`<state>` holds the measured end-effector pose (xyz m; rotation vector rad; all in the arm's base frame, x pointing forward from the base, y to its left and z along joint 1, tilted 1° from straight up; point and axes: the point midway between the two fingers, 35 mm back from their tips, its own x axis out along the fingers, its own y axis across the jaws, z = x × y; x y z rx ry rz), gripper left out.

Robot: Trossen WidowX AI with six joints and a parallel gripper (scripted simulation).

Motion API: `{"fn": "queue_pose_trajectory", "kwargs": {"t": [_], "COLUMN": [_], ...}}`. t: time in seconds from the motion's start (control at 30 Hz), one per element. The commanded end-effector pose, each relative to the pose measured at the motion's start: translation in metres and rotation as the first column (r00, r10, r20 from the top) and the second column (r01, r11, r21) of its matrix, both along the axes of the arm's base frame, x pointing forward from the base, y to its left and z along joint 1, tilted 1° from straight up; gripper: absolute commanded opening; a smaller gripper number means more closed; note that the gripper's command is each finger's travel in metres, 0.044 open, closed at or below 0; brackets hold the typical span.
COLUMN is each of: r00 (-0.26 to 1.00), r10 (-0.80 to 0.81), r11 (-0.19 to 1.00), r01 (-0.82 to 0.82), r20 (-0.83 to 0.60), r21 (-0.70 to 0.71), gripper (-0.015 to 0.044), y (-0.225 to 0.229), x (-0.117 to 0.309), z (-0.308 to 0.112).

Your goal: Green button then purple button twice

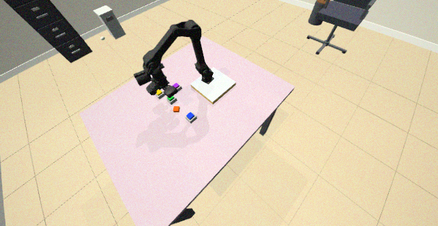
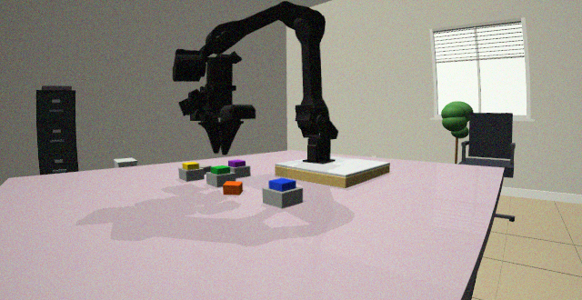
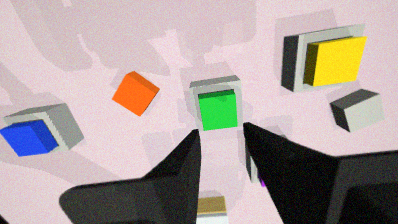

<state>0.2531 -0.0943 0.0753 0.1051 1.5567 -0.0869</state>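
Observation:
The green button stands raised on its grey base. My gripper hangs above it, pointing down. The fingers are partly open, with a narrow gap and nothing between them; in the wrist view the tips lie near the green cap's lower edge. In the exterior view there is air between tips and button. The purple button stands behind the green one, toward the arm's base. In the wrist view the right finger hides most of it.
A yellow button and a small grey block lie to one side of green. An orange block and a blue button lie to the other. The arm stands on a white board.

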Motion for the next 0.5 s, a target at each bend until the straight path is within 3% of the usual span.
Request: {"fn": "queue_pose_trajectory", "kwargs": {"t": [0.0, 0.47], "r00": [1.000, 1.000], "r10": [-0.005, -0.005], "r11": [1.000, 1.000], "r01": [0.005, 0.005], "r20": [0.003, 0.003], "r21": [-0.006, -0.006], "gripper": [0.0020, 0.0020], "y": [-0.0011, -0.0011], "x": [0.0008, 0.0011], "z": [-0.0033, -0.0074]}}
